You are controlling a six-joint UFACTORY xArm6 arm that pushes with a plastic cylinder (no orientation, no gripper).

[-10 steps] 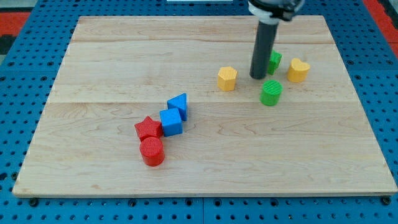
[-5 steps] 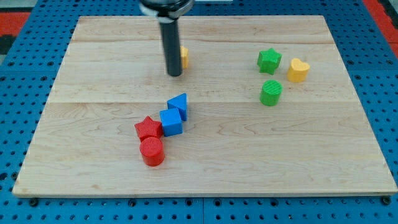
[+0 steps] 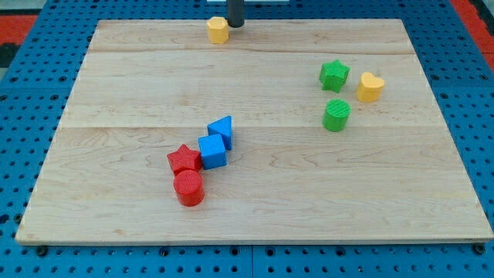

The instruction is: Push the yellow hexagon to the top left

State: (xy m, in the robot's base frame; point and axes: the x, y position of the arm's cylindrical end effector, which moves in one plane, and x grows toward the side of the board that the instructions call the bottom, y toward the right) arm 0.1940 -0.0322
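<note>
- At the board's (image 3: 432,116) top edge, left of centre, sits the yellow hexagon (image 3: 218,30).
- My tip (image 3: 235,25) touches its right side, placed for a leftward shove; a bare rod, it holds nothing.
- The top-left corner is not yet reached.

Only the lowest stretch of my rod shows, a short dark upright stub cut off by the view's top edge. My tip (image 3: 235,25) sits at the far rim of the desk (image 3: 255,201), just to the view's right of the yellow hexagon (image 3: 218,30), close against it; actual contact cannot be judged.
</note>
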